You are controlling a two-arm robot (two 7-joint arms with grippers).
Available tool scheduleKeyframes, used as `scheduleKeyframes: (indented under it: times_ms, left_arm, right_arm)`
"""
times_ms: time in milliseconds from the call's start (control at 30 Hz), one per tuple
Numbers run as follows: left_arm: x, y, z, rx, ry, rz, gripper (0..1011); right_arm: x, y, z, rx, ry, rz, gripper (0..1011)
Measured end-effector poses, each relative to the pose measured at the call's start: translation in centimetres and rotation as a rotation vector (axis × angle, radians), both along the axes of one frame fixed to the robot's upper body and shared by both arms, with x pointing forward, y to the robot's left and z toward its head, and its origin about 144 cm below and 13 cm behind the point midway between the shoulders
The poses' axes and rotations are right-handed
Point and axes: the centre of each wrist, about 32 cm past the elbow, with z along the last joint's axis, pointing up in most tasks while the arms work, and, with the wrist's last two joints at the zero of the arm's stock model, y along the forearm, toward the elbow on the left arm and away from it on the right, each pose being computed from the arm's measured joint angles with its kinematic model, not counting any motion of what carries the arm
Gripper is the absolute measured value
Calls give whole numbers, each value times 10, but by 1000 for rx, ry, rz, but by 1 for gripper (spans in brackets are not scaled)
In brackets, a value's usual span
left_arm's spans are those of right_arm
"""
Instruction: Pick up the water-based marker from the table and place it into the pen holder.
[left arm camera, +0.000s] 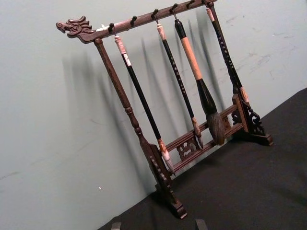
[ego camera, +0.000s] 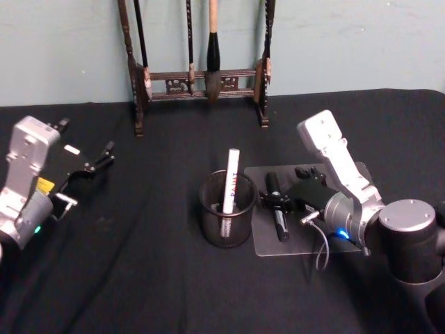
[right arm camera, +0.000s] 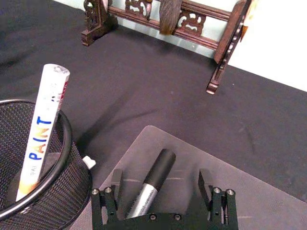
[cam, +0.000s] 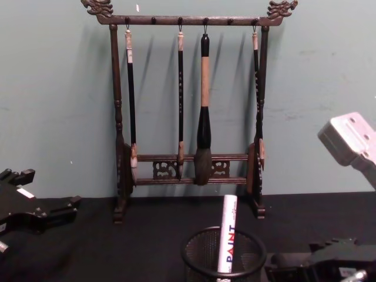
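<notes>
The pen holder (ego camera: 226, 212), a round black mesh cup, stands mid-table with a white marker printed PAINT (ego camera: 230, 179) leaning upright inside it. Just right of it lies the water-based marker (ego camera: 279, 212), black with a silver barrel, on a clear pad (ego camera: 306, 240). My right gripper (ego camera: 276, 200) is low over the pad, open. In the right wrist view its fingers (right arm camera: 115, 181) straddle the marker (right arm camera: 156, 175), with the holder (right arm camera: 53, 191) close beside. My left gripper (ego camera: 87, 177) hovers open at the table's far left, away from these things.
A tall dark wooden brush rack (ego camera: 201, 80) with several hanging brushes stands at the table's back edge against the pale wall. Black cloth covers the table (ego camera: 153, 278), with bare room left and in front of the holder.
</notes>
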Motion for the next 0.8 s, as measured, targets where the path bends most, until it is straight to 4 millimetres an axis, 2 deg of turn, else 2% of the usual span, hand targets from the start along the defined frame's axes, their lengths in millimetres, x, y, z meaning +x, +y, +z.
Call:
scheduleKeyframes:
  times_ms: [800]
  left_arm:
    - [0, 0, 0, 0, 0, 0, 1001]
  right_arm:
    - [2, 5, -9, 16, 36, -3, 1002]
